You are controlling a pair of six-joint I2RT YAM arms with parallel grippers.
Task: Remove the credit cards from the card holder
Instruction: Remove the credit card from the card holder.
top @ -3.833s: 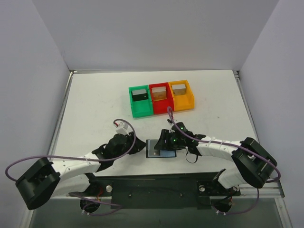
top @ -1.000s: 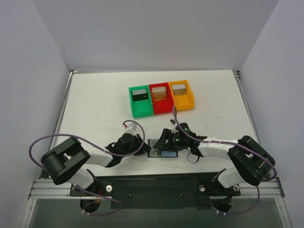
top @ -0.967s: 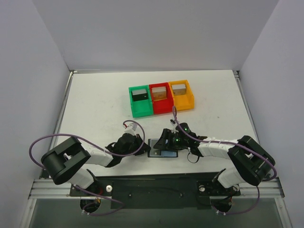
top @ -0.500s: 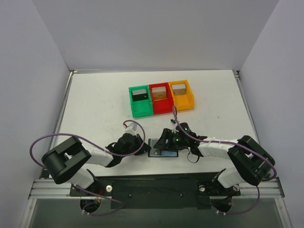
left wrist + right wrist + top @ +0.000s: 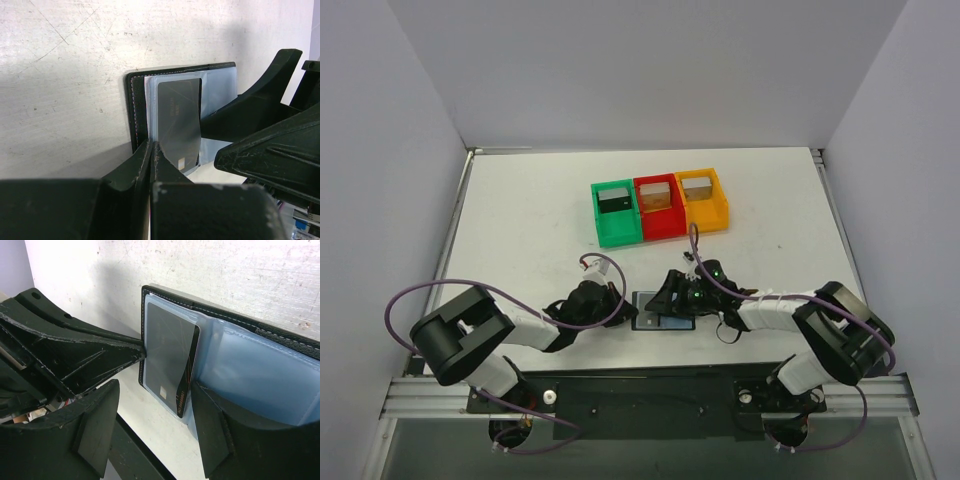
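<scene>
The black card holder point(image 5: 658, 311) lies open on the desk point(image 5: 520, 220), by the near edge, between both hands. The left hand point(image 5: 151, 146) has its fingers pressed together at the holder's left edge. The right hand point(image 5: 155, 390) is spread wide astride a grey credit card point(image 5: 170, 352) in a clear sleeve. Extraction seems under way. Next, the right hand likely must pinch the card's exposed end and draw it out.

Shows a white, scuffed table point(image 5: 520, 220). Carries near its front edge an open black card holder point(image 5: 135, 115), lying flat. Holds farther back a green bin point(image 5: 620, 236), red bin point(image 5: 661, 227) and orange bin point(image 5: 706, 218), touching in a row.
</scene>
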